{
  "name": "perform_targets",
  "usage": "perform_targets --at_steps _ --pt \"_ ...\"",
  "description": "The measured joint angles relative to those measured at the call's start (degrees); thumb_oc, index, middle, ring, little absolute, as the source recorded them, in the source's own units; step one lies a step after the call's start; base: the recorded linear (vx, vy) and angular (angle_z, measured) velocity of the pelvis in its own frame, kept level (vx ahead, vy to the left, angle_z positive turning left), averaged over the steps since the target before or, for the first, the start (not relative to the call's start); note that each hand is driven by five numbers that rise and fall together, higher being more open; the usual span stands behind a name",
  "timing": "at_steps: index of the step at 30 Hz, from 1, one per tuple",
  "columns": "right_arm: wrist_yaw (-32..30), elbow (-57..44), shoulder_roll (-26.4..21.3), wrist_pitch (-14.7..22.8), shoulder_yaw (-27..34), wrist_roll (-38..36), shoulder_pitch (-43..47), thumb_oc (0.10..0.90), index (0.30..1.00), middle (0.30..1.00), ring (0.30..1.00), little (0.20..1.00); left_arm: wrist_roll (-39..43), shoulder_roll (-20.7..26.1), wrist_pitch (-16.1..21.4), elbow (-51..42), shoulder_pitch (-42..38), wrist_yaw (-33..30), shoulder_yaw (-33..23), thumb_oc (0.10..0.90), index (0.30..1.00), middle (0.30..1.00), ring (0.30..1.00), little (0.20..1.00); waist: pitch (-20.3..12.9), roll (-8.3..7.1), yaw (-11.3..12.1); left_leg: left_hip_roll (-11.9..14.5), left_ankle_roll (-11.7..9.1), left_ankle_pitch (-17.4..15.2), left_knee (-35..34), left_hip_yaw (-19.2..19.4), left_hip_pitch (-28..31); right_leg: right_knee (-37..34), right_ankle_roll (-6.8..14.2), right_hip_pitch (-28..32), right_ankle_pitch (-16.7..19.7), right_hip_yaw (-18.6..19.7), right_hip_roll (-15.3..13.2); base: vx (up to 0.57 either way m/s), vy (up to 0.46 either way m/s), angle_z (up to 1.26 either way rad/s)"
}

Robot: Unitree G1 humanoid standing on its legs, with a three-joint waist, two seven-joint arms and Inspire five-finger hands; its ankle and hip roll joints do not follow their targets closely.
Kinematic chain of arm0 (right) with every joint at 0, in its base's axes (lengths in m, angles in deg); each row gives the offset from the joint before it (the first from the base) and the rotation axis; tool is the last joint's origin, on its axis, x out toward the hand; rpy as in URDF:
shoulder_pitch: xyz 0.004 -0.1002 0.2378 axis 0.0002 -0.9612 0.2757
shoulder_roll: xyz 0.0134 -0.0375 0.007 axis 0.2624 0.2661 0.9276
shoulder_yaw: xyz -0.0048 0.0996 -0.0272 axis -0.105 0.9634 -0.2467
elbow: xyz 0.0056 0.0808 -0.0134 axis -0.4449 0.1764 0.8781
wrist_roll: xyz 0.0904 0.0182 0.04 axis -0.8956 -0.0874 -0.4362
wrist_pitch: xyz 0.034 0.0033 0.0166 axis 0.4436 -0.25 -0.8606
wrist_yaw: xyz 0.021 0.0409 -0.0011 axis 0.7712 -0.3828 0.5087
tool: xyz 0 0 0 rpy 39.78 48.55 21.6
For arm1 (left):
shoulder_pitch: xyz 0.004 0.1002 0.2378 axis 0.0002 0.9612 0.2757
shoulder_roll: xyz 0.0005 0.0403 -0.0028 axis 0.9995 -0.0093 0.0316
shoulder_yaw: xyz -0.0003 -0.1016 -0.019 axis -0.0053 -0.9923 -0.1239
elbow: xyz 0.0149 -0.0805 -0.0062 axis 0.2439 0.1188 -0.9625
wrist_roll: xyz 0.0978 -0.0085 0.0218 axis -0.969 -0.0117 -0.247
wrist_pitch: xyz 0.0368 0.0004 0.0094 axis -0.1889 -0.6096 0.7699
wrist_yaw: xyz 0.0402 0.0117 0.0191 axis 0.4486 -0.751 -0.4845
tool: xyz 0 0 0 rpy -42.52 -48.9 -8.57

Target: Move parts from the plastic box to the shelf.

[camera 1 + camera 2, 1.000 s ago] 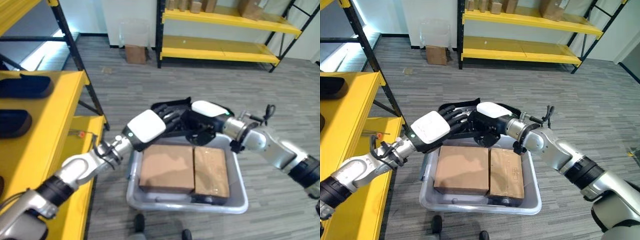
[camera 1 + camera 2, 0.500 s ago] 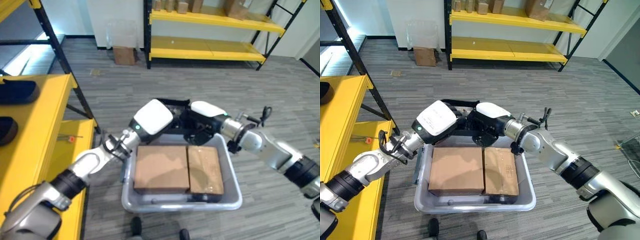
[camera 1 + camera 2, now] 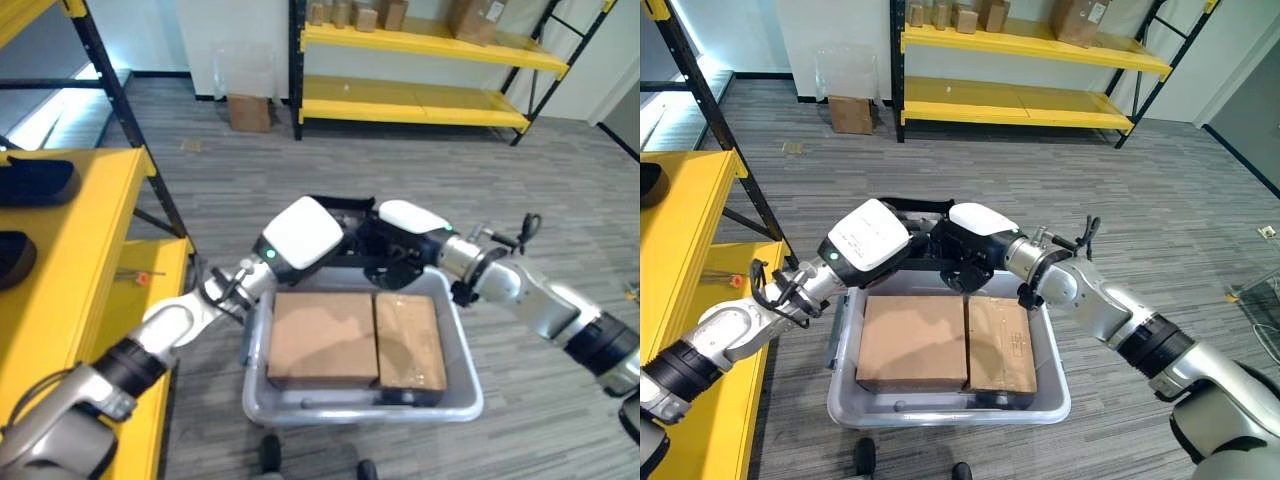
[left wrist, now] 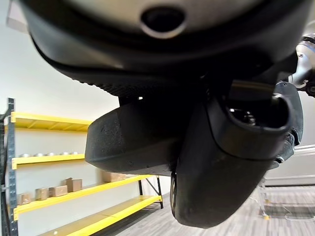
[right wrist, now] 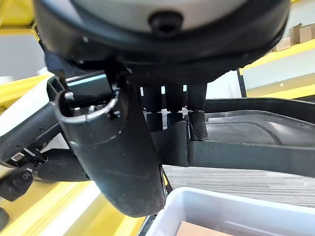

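Looks like the handover step, from right hand to left: both the left hand and right hand have fingers curled round a black part held over the plastic box's far rim; next it needs carrying left to the yellow shelf, with the left hand alone, once the right hand lets go.

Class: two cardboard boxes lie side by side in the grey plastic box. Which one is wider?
The cardboard box on the robot's left is wider; its neighbour, the right cardboard box, is clearly narrower. Both lie flat in the grey plastic box.

You are seeing no readable text here: faint dark print is showing on the narrower brown cardboard box in the grey plastic tub, too small to read.
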Motion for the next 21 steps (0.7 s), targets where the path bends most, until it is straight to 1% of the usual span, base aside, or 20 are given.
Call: perform_targets --at_steps 1,2,3,4,7,10,12,15,16,17,18,19,20,21 --pt "0.0 -0.2 0.2 0.0 0.1 0.0 0.0 0.4 0.3 0.3 0.3 0.3 0.0 0.0 0.1 -0.4 1.1 -0.1 -1.1 0.4 0.3 0.3 0.3 0.3 0.0 0.0 -0.1 0.0 0.0 0.0 0.0 0.0 0.0 0.0 0.0 0.0 0.0 0.0 0.0 0.0 0.0 0.0" --pt "0.0 -0.5 1.0 0.3 0.7 -0.1 -0.3 0.4 0.3 0.3 0.3 0.3 0.2 0.2 0.2 -1.5 3.9 -0.8 -3.6 0.4 0.3 0.3 0.3 0.3 0.0 0.0 -0.1 0.0 -0.1 0.0 0.0 0.0 0.1 0.0 0.0 0.0 0.0 0.0 0.0 -0.04 -0.014 0.0" --pt "0.0 -1.5 1.2 0.3 1.6 0.0 -1.2 0.741 0.778 0.778 0.778 0.778 0.3 0.1 0.4 -2.1 5.5 -1.3 -4.9 0.4 0.3 0.3 0.3 0.3 0.0 0.01 0.1 0.0 0.0 0.0 0.0 0.0 0.1 0.0 0.0 0.1 0.0 0.0 0.0 -0.03 -0.012 0.02" --pt "0.0 -2.1 1.7 0.3 3.2 -0.1 -2.5 0.9 1.0 1.0 1.0 1.0 0.3 0.1 1.0 -2.5 6.5 -1.4 -6.1 0.4 0.3 0.3 0.3 0.3 0.0 0.01 0.7 0.0 0.0 0.0 0.0 -0.1 0.1 0.0 0.0 0.1 0.0 -0.1 0.0 0.0 0.0 0.0" --pt "-0.5 -6.0 4.7 0.5 11.3 -0.8 -9.9 0.9 1.0 1.0 1.0 1.0 2.0 0.3 1.6 -5.5 11.4 -2.1 -11.0 0.4 0.3 0.3 0.3 0.3 0.0 0.08 1.3 -0.1 0.1 -0.1 0.0 -0.1 0.1 0.0 0.0 0.1 0.0 -0.1 -0.1 0.0 0.0 0.0" --pt "-1.1 -11.1 5.4 1.0 15.9 -2.7 -15.1 0.9 1.0 1.0 1.0 1.0 2.4 1.1 1.2 -5.6 16.4 -2.2 -16.2 0.4 0.3 0.3 0.3 0.3 0.1 0.31 1.4 -0.1 0.0 -0.2 0.0 -0.1 0.2 -0.1 0.0 0.3 -0.1 -0.1 -0.1 0.0 0.0 0.0" --pt "-1.8 -13.0 6.3 1.6 19.8 -4.2 -18.4 0.9 1.0 1.0 1.0 1.0 2.3 1.3 1.1 -5.2 19.0 -2.1 -18.3 0.4 0.3 0.3 0.3 0.3 0.1 0.62 1.5 -0.1 -0.1 -0.2 -0.2 -0.2 0.2 -0.1 -0.1 0.3 -0.1 -0.2 -0.1 0.0 0.0 0.0" --pt "-2.6 -18.6 6.9 2.5 27.2 -6.9 -25.7 0.9 1.0 1.0 1.0 1.0 2.4 1.2 -0.1 -5.0 27.2 -2.0 -24.7 0.4 0.3 0.3 0.3 0.3 0.1 1.3 1.4 -0.2 -0.4 -0.5 -0.2 -0.5 0.2 -0.1 -0.1 0.4 -0.2 -0.3 -0.1 -0.01 -0.03 0.03" --pt "-2.5 -21.2 7.5 2.4 30.3 -8.2 -29.4 0.9 1.0 1.0 1.0 1.0 2.5 1.1 -1.2 -4.6 30.4 -1.9 -27.2 0.4 0.3 0.3 0.3 0.3 0.1 1.78 1.5 -0.1 -0.4 -0.4 -0.2 -0.9 0.1 -0.1 -0.1 0.5 -0.3 -0.6 0.0 -0.02 -0.069 0.09" --pt "-2.3 -23.8 8.6 2.6 33.1 -9.3 -33.5 0.9 1.0 1.0 1.0 1.0 2.4 0.6 -1.1 -5.2 33.3 -1.9 -30.2 0.4 0.3 0.3 0.3 0.3 0.1 1.92 1.4 -0.1 -0.3 -0.4 -0.2 -1.0 0.1 -0.1 -0.2 0.6 -0.5 -0.8 0.0 -0.02 -0.052 0.09" --pt "-2.2 -26.0 8.9 2.8 35.0 -10.6 -37.1 0.9 1.0 1.0 1.0 1.0 2.5 0.0 -1.2 -5.7 36.1 -1.9 -32.8 0.4 0.3 0.3 0.3 0.3 0.1 2.16 1.4 -0.2 -0.2 -0.3 -0.2 -1.0 0.1 -0.1 -0.2 0.6 -0.5 -0.9 0.0 -0.02 -0.05 0.05" --pt "-2.0 -27.1 9.0 2.8 36.2 -11.2 -39.5 0.9 1.0 1.0 1.0 1.0 2.5 -0.1 -1.3 -5.7 37.9 -1.9 -34.0 0.4 0.3 0.3 0.3 0.3 0.1 2.46 1.5 -0.2 -0.2 -0.3 -0.2 -1.1 0.1 -0.1 -0.2 0.7 -0.6 -1.0 0.0 -0.03 -0.056 0.06" --pt "-1.6 -27.3 10.2 3.4 37.2 -12.3 -41.7 0.9 1.0 1.0 1.0 1.0 2.5 -0.3 -1.8 -5.6 39.9 -1.9 -35.6 0.4 0.3 0.3 0.3 0.3 0.1 2.71 1.5 -0.2 -0.2 -0.3 -0.2 -1.4 0.2 -0.1 -0.2 0.9 -0.6 -1.4 0.0 -0.03 -0.072 0.11" --pt "-1.2 -27.4 14.0 3.6 39.4 -14.5 -46.5 0.9 1.0 1.0 1.0 1.0 2.5 -2.5 -2.2 -5.6 43.1 -1.9 -38.5 0.4 0.3 0.3 0.3 0.3 0.2 3.26 1.5 -0.3 -0.2 -0.4 0.0 -1.7 0.5 -0.1 -0.2 1.4 -0.8 -1.7 0.0 -0.04 -0.08 0.12"
